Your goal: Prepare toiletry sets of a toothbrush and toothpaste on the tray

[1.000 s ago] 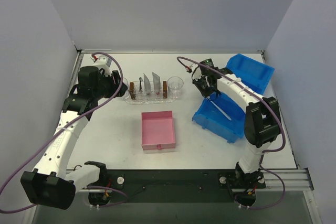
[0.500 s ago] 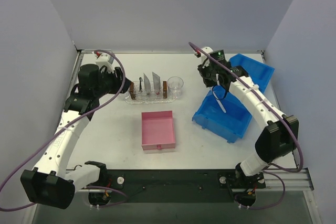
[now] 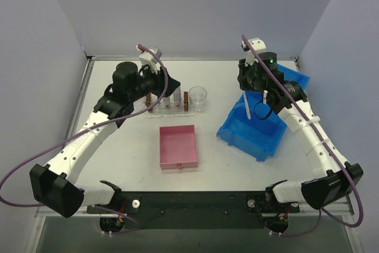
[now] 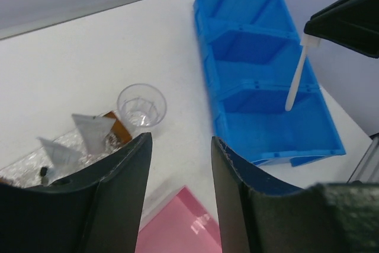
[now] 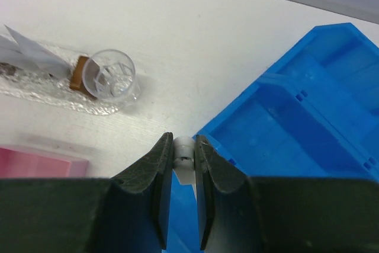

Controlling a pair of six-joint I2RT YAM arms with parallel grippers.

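Note:
My right gripper point(image 3: 246, 91) is shut on the top of a white toothbrush point(image 3: 247, 106), which hangs upright above the near left part of the blue bin point(image 3: 254, 134). In the right wrist view the jaws point(image 5: 184, 141) pinch the toothbrush's end point(image 5: 184, 167). The clear bumpy tray point(image 3: 177, 111) lies at the back centre, and my open, empty left gripper point(image 3: 176, 91) hovers over it. The left wrist view shows the tray point(image 4: 29, 161), two silver toothpaste tubes point(image 4: 95, 130), a brown block point(image 4: 118, 127) and the hanging toothbrush point(image 4: 295, 81) past the open left gripper point(image 4: 180, 194).
A clear cup point(image 3: 198, 95) stands on the tray's right end. A square pink box point(image 3: 178, 146) lies in front of the tray. The blue bin's back section point(image 3: 284, 78) reaches toward the right wall.
My right gripper has lifted the toothbrush up out of the blue bin. My left arm has swung right from the tray's left end to above the tray.

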